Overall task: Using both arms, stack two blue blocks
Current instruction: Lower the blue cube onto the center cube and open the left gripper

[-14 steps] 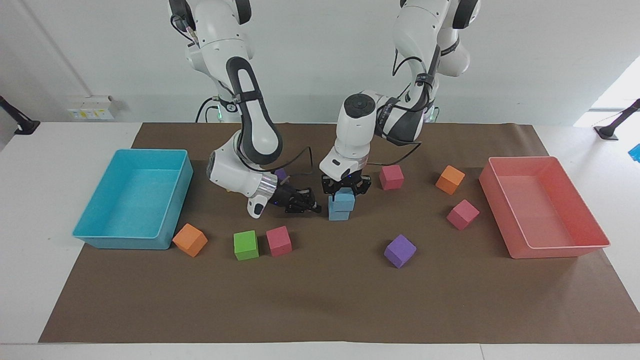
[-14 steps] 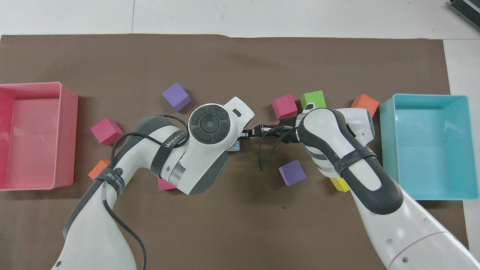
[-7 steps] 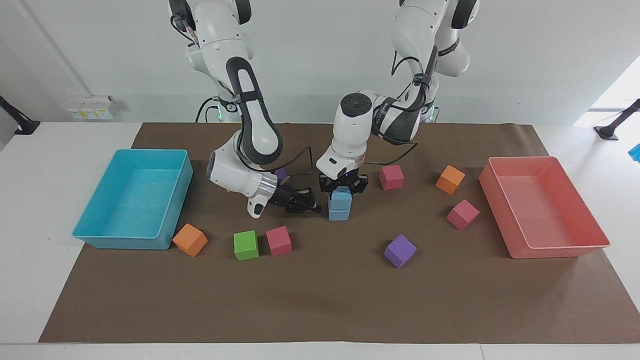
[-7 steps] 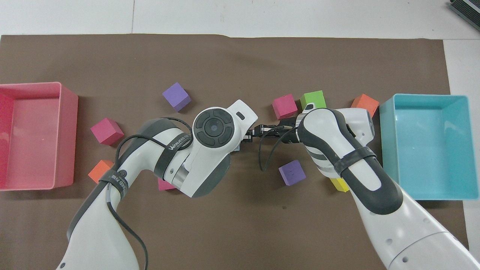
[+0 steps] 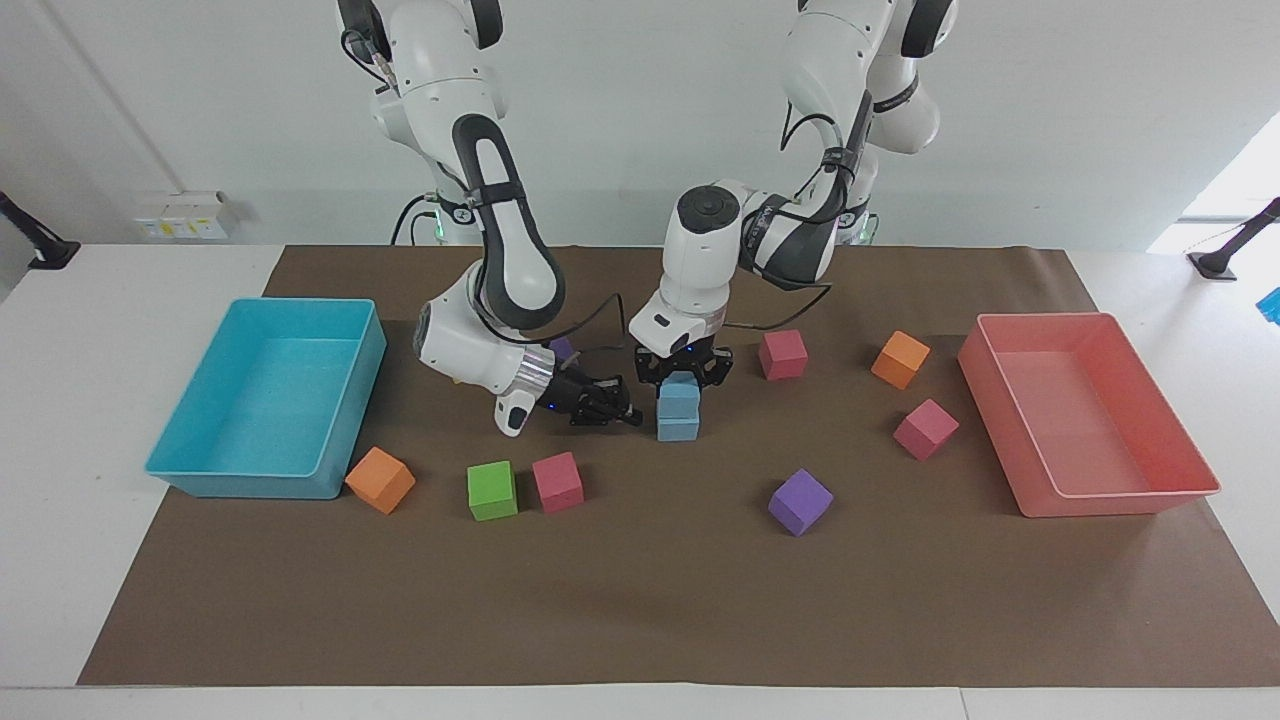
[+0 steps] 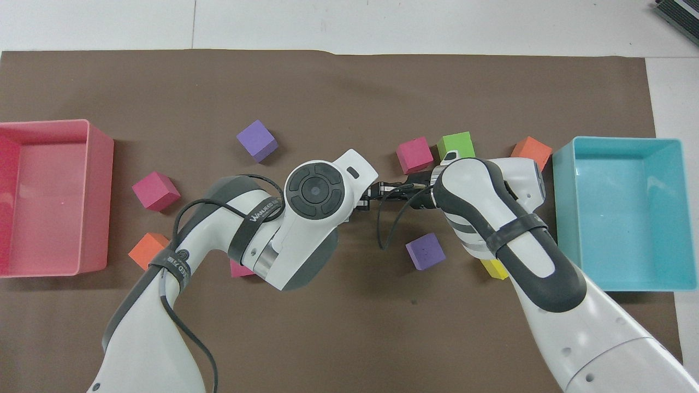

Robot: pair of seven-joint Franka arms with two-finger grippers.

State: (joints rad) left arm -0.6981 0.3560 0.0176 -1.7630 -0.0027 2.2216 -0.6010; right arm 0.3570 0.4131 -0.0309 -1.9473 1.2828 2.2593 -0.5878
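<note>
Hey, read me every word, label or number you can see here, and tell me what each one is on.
"WANUEED..." (uncertain, rest unreadable): black cable strap on the left arm.
Strap lettering on that arm, facing view: too small to read.
Wall label near the right arm's end: marks too small to read.
Blocks, trays: no text visible.

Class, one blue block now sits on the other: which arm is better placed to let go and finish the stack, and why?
The left arm. Its left claw is shut on the upper blue block, set on the lower blue block. The right claw is shut beside the stack, holding nothing.
</note>
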